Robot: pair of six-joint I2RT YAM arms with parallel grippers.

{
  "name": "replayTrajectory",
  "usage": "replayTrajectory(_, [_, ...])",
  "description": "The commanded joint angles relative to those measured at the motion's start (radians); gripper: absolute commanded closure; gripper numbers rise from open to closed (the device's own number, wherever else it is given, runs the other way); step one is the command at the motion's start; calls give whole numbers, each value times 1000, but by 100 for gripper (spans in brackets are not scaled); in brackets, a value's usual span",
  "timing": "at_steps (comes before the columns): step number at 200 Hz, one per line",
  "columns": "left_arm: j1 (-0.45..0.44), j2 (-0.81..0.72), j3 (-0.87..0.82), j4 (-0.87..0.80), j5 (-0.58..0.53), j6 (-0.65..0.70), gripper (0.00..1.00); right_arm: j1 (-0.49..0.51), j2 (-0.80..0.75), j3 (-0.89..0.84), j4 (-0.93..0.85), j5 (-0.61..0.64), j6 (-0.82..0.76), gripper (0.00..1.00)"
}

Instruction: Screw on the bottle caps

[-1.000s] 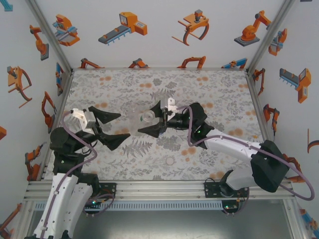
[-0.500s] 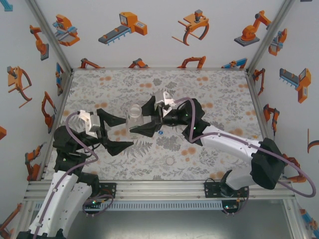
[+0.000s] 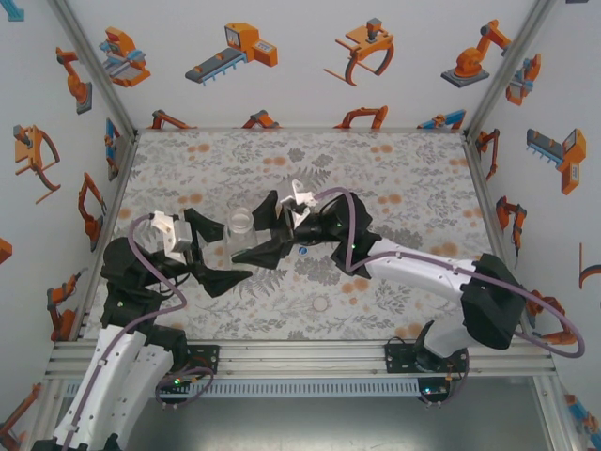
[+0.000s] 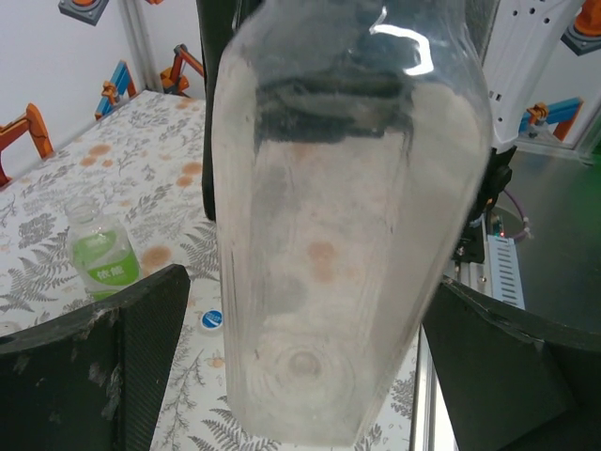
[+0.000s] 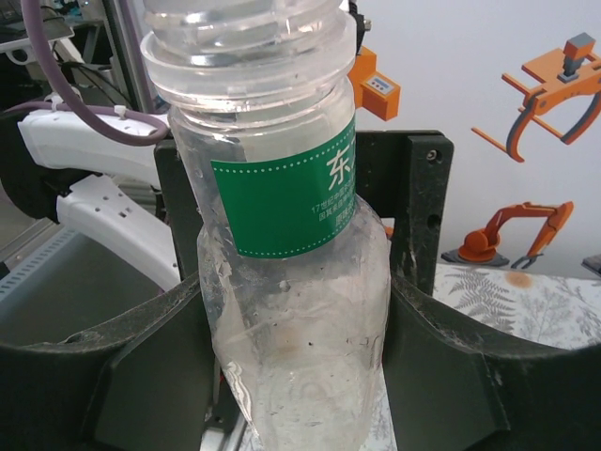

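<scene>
Mid-table, the right gripper stands clamped on a colourless, green-labelled bottle, its two dark fingers pressed against the bottle's lower body. The threaded neck is bare and points up. The left gripper waits spread wide, one finger on either side of the same bottle and neither one touching it. In the left wrist view the bottle's base faces the camera and looks to be lifted off the floral table.

A blue cap lies flat on the table just beside the right wrist. A smaller bottle with a light-green label stands upright nearby, its neck also uncapped.

The step in hand appears to be a handover, or a second grip, so that one arm can steady the bottle while the other goes for a cap. To do it well, the left jaws should close on the body below the label, squarely across the widest part and well clear of the threads. The right gripper should let go only once that hold is firm. The wall looks thin and already dented, so a gentle squeeze is wiser than a hard one that would buckle it or tip the neck. Keeping the neck upright and steady should make it easier to start the blue cap straight on the threads.
</scene>
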Motion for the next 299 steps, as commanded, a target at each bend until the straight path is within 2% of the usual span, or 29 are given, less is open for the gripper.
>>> replayTrajectory(1, [-3, -17, 28, 7, -1, 19, 0, 23, 22, 21, 126, 66, 31, 57])
replayTrajectory(54, [-4, -27, 24, 23, -1, 12, 7, 51, 77, 0, 317, 120, 99, 59])
replayTrajectory(96, [-5, -30, 22, 25, 0, 10, 14, 53, 83, -25, 325, 130, 80, 60])
replayTrajectory(124, [-4, -28, 24, 25, 1, 10, 24, 53, 89, -29, 325, 120, 79, 60])
replayTrajectory(187, [-4, -21, 32, 6, 6, 19, 33, 52, 113, -27, 325, 116, 73, 60])
replayTrajectory(220, [-5, -14, 36, 6, 10, 22, 49, 52, 113, -31, 325, 120, 70, 60])
replayTrajectory(239, [-5, -6, 41, 0, 10, 25, 56, 53, 103, -41, 325, 129, 58, 54])
replayTrajectory(270, [-5, -1, 57, -46, 7, 58, 66, 38, 56, -67, 299, 153, 32, 38])
replayTrajectory(299, [-4, -2, 67, -87, -17, 86, 72, -7, -20, -110, 233, 176, 2, 34])
